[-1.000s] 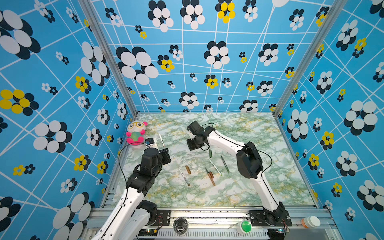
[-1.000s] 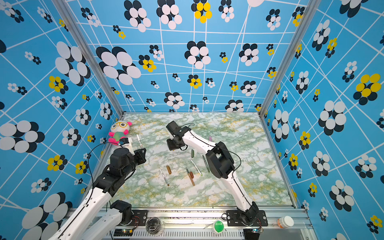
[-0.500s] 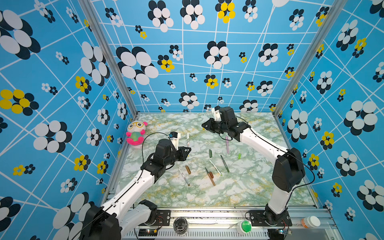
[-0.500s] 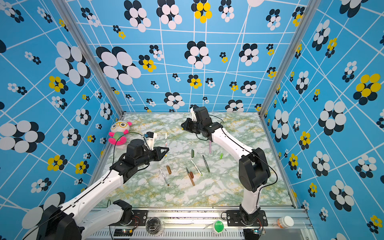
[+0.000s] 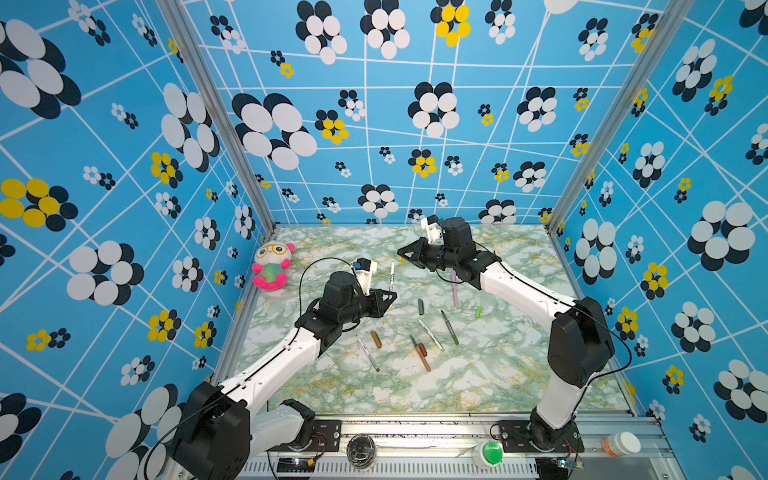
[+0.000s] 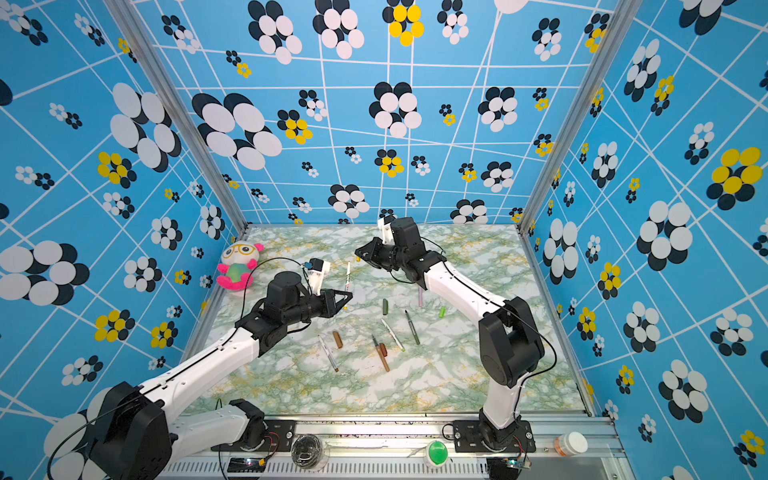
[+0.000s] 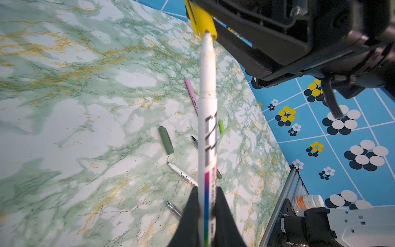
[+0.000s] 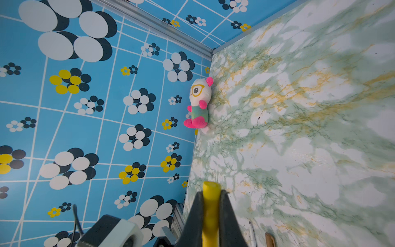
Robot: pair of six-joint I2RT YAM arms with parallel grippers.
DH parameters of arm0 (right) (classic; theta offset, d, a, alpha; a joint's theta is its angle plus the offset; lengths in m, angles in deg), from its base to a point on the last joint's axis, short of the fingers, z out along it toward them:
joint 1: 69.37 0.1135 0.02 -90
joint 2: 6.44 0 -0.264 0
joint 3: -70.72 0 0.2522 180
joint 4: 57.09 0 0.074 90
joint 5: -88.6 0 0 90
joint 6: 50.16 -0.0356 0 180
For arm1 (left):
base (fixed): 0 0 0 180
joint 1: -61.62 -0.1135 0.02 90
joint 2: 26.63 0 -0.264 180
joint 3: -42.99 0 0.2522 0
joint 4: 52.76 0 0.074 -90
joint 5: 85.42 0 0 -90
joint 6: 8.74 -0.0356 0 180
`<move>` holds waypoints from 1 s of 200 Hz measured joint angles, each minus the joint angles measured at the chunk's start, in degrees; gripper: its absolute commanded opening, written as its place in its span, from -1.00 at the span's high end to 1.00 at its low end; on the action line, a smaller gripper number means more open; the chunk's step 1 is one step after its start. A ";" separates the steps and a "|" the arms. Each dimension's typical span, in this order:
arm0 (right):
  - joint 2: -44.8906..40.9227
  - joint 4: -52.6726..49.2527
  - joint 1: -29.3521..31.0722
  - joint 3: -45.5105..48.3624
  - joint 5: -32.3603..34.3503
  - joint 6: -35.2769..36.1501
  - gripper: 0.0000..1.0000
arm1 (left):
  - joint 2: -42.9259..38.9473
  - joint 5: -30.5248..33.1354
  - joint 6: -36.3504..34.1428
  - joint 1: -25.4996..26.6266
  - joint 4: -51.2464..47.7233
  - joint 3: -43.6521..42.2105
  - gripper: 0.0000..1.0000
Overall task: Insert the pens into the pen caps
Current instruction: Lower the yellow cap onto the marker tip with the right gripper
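My left gripper [image 5: 390, 297] [image 7: 206, 190] is shut on a white pen [image 7: 207, 119] [image 5: 391, 277] that points toward the back. My right gripper [image 5: 400, 252] [image 8: 211, 192] is shut on a yellow pen cap [image 8: 211, 186] [image 7: 201, 19]. The pen's tip is still a little short of the cap's mouth. On the table lie a pink pen [image 5: 454, 284], a dark green cap [image 5: 421, 306], a lime green cap [image 5: 478, 311], a dark green pen [image 5: 449, 327], a white pen [image 5: 430, 334], a brown cap [image 5: 376, 339] and a brown pen [image 5: 422, 359].
A plush toy [image 5: 272, 266] sits against the left wall at the back. Another thin pen [image 5: 368, 353] lies beside the brown cap. On the front rail are a green button [image 5: 490, 453] and a small white bottle [image 5: 621, 444]. Patterned walls close three sides.
A second ago the left arm was farther left and the right gripper was low at mid-left. The left arm has moved toward the middle with the pen; the right has swung to the back.
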 measured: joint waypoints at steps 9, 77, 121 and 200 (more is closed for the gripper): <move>0.00 0.31 0.00 0.00 -0.26 -0.33 1.00 | 0.00 0.00 0.00 0.02 0.00 0.00 1.00; 0.00 1.44 0.02 -0.09 -1.92 -1.84 1.00 | 0.96 -0.22 -0.02 0.66 0.09 0.48 1.00; 0.00 1.81 0.55 -0.39 -2.80 -1.95 1.00 | 1.49 -0.20 -0.02 0.74 0.42 0.79 1.00; 0.00 1.90 0.92 -0.39 -2.93 -1.90 1.00 | 1.49 -0.17 0.00 0.74 0.57 0.79 1.00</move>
